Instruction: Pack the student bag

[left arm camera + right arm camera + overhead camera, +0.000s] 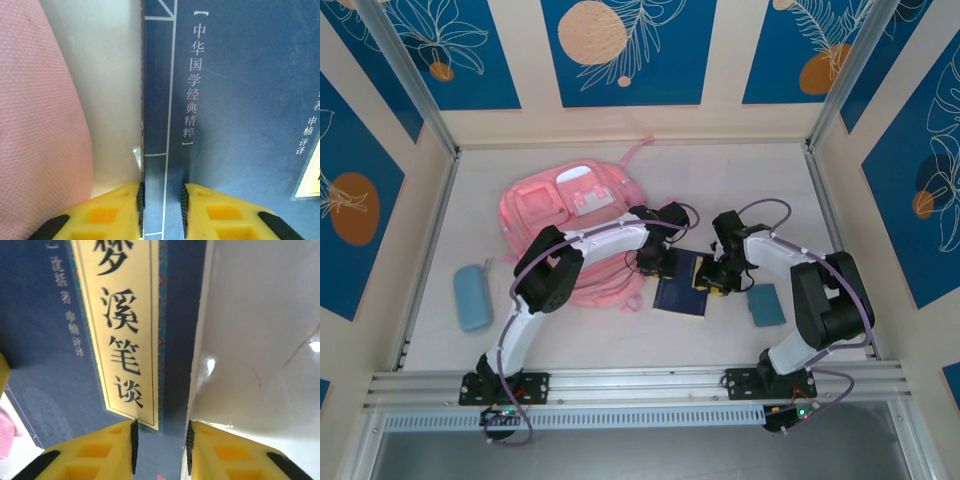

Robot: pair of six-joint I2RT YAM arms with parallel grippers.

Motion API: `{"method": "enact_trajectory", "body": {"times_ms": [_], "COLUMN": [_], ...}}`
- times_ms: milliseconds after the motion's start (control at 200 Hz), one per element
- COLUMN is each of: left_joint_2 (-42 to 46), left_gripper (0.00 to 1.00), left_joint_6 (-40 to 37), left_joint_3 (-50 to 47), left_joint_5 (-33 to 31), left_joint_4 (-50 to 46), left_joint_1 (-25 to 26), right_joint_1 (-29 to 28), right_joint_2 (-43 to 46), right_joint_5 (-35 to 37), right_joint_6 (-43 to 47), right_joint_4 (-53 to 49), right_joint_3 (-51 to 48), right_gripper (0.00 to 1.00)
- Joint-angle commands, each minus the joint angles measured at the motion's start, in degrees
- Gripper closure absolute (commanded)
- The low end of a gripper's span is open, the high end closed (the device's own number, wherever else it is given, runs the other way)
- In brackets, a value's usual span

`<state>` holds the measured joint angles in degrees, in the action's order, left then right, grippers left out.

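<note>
Top external shot: the student bag [535,205] sits upper left of centre, soft and floppy, so I'd grab a strap or the opening's rim. Left gripper [655,264] and right gripper [711,283] are both narrowed over the dark blue book [678,297] edges — can't tell if they're actually pinching.

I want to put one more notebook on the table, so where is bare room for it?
Free: the far right corner between the student bag and the right wall; the near strip between the dark blue book and the metal rail. Crowded: the middle, where both arms meet over that book.
</note>
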<state>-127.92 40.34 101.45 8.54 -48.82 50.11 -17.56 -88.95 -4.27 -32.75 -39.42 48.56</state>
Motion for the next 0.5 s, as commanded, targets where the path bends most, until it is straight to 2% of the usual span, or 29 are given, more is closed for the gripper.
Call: {"method": "enact_trajectory", "body": {"times_ms": [0,130,490], "left_joint_2": [-3.65,-3.71,-0.40], "left_gripper": [0.75,0.75,0.75], "left_joint_6": [-0.35,-0.34,-0.79], "left_joint_3": [0.47,0.58,0.42], "left_joint_5": [1.72,1.67,1.64], "left_joint_4": [-3.20,-3.13,-1.65], "left_joint_1": [0.35,0.37,0.36], "right_joint_1": [-1.95,-2.85,-3.22], "right_joint_2": [3.37,2.97,5.06], "right_joint_5": [-1.78,-0.40,0.46], "right_joint_6": [-1.55,-2.85,-5.08], "right_joint_4": [-1.86,-3.12,-1.88], "right_joint_3": [3.60,4.27,3.39], "right_gripper": [0.69,0.74,1.00]}}
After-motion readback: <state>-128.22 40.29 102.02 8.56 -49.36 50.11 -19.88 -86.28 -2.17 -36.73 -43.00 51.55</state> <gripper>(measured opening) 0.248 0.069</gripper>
